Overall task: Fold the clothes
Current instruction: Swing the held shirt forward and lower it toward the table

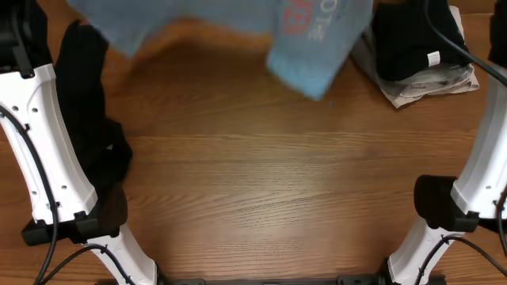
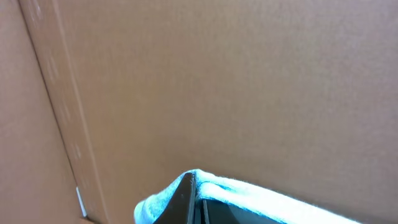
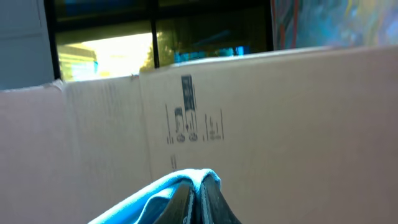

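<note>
Light blue cloth fills the far edge of the overhead view: the light blue T-shirt (image 1: 317, 55) is lifted off the bench (image 1: 269, 182) and shows blurred, with its red and white lettering partly readable and one corner drooping lowest. The left jaws are closed on a fold of this T-shirt, and the left wrist view shows the pale blue cloth bunched over and beside the dark fingertips. The right jaws are likewise clamped on the shirt, with a rounded ridge of blue cloth rising just above their tips and trailing off to one side. Beyond both pairs of jaws stands a plain cardboard wall (image 2: 249, 81). In the right wrist view it carries small printed marks (image 3: 189, 115), and a window (image 3: 106, 56) shows above its top edge. Well below the raised jaws, a black garment (image 1: 87, 119) lies on the bench under the left arm (image 1: 40, 142). On the right side, a second black garment (image 1: 408, 36) sits on top of a folded grey garment (image 1: 432, 85).
</note>
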